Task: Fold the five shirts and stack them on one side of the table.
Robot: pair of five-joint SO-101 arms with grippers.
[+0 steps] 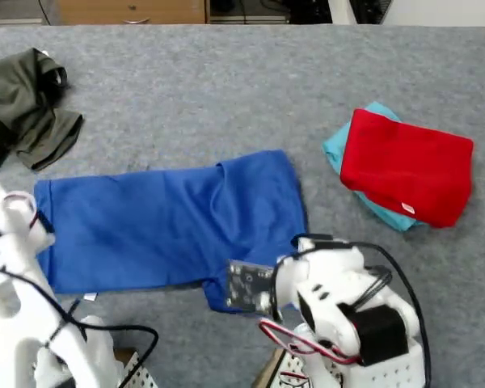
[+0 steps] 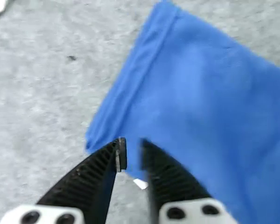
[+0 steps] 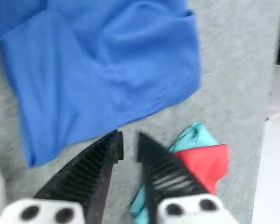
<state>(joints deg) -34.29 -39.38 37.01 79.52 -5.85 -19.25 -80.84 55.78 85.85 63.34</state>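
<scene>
Closest to us are the two arms, at the near edge of the table (image 1: 226, 89), one at each end of the blue shirt (image 1: 162, 226). We judge they stand there because a long fold needs a grip at both ends at once.

We see the left gripper (image 2: 130, 151) hanging over the shirt's hemmed edge, near a corner, with grey felt to one side of it. Its jaws are slightly parted, a thin slit between them, and they pinch nothing. The right gripper (image 3: 129, 144) sits over bare felt just beside the shirt's other end. Its jaws stand the same way, a narrow gap and no cloth in it.

The blue shirt lies flat and lengthwise across the middle of the table. Its right part looks doubled over, with a flap edge running across it, so we take it to be part-way through folding.

The red shirt (image 1: 408, 166) rests folded on the teal shirt (image 1: 335, 149) at the right side. We read that as the stack the task asks for, kept well apart from the working space so a fold cannot drag it. The dark shirt (image 1: 24, 105) lies crumpled at the far left corner, out of the way, and we judge it is waiting its turn.

Next, we think, each gripper must take an edge of the blue shirt. With jaws this narrow they would need to open wider first, or they may only push the cloth into wrinkles.
</scene>
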